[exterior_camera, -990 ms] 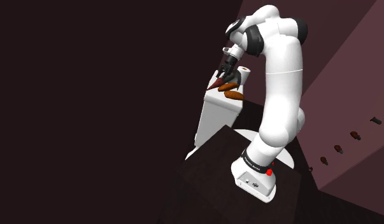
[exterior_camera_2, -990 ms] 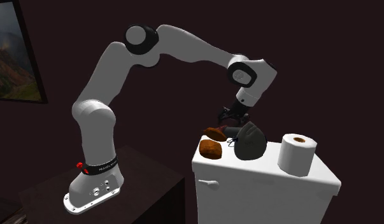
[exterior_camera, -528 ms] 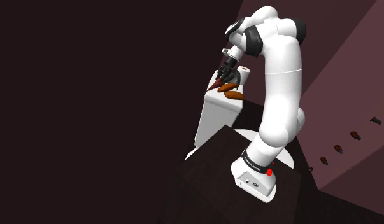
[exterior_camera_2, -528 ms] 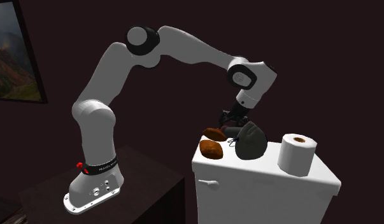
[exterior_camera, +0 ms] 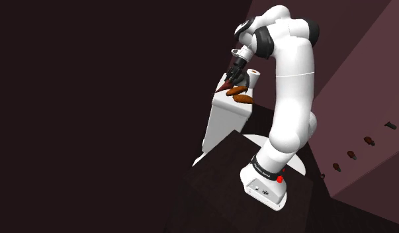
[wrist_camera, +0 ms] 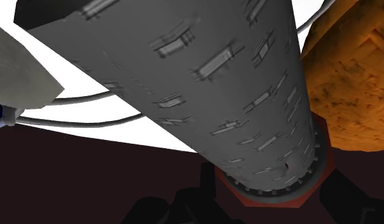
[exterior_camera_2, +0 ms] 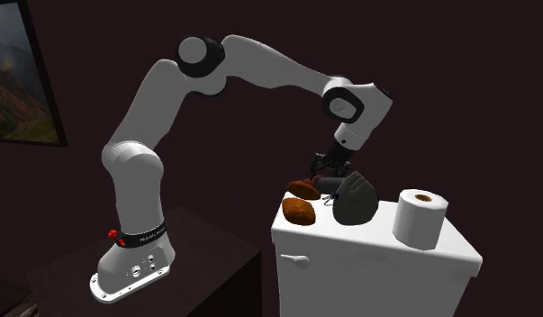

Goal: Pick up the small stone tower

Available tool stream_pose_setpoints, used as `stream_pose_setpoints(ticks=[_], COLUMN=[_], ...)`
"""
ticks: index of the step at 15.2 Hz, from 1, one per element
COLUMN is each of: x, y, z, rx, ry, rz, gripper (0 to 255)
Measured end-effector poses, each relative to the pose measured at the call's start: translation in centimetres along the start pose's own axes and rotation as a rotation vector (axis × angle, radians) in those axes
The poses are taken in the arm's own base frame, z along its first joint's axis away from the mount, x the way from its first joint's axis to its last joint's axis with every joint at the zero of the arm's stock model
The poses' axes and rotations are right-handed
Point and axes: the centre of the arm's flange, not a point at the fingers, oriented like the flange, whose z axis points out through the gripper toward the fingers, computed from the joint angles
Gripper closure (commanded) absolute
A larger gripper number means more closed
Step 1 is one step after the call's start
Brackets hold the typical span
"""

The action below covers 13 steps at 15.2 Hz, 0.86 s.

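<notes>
Gripper is down at the top of the white tank, right at the grey tower. Arm comes over from the stand and bends down onto it.

Tower is dark grey with small lighter window marks and sits on the tank top. It's not upright: either on its side or steeply tilted, can't tell which. In the wrist view the tower runs away from the camera, and the end with the reddish-brown ring is the one closest to the gripper.

Gripper state: can't tell. Its black parts merge into the dark background at the tower's ringed end, so opening width and any contact with the tower don't resolve.

Neighbours in the second exterior view:
- two brown lumps, front one and rear one, just beside the tower on that view's left
- paper roll standing upright, apart from the tower on that view's right

Wrist view has one orange-brown lump close alongside the tower.

Shoulder view: gripper is over the tank's far end, with the lumps below it.
</notes>
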Motion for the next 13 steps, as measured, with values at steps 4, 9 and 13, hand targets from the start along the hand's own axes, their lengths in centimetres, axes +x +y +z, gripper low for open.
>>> stream_pose_setpoints(ticks=[4,9,13], x=[0.8,1.8,2.4], y=[-0.6,-1.6,-2.1], z=[-1.9,-4.1,-5.8], rx=[0.0,0.0,0.0], ry=[0.0,0.0,0.0], rz=[0.0,0.0,0.0], gripper=[255,255,255])
